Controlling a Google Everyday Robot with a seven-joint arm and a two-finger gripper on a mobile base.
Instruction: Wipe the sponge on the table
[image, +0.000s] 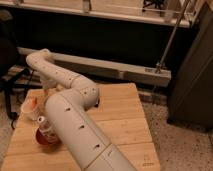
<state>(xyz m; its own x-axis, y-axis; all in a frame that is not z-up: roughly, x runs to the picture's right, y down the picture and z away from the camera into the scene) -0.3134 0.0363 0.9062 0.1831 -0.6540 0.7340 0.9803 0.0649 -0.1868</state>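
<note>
The thick white perforated robot arm fills the near foreground, rising from the bottom edge and slanting up and left over the light wooden butcher-block table. Left of this near link, close to the table's front left part, sits a red round bowl. A small pale bottle-like thing stands in it or right against it; which of the two cannot be told. A little farther back on the left is a white cup with an orange inside, near the table's left edge.

The arm bends at a rounded elbow about mid-table. From there a slimmer link runs back and left to a second joint, then turns downward. The gripper is at the end of that descent, low over the far left part of the table and partly hidden by the arm. Whether it is wide, narrow or holding anything cannot be told. The blue sponge cannot be made out; where it lies cannot be told.

To the right of the table is speckled floor. Beyond the table a long grey horizontal rail runs along a dark wall. A thin metal pole leans up to the right, beside a dark cabinet.
</note>
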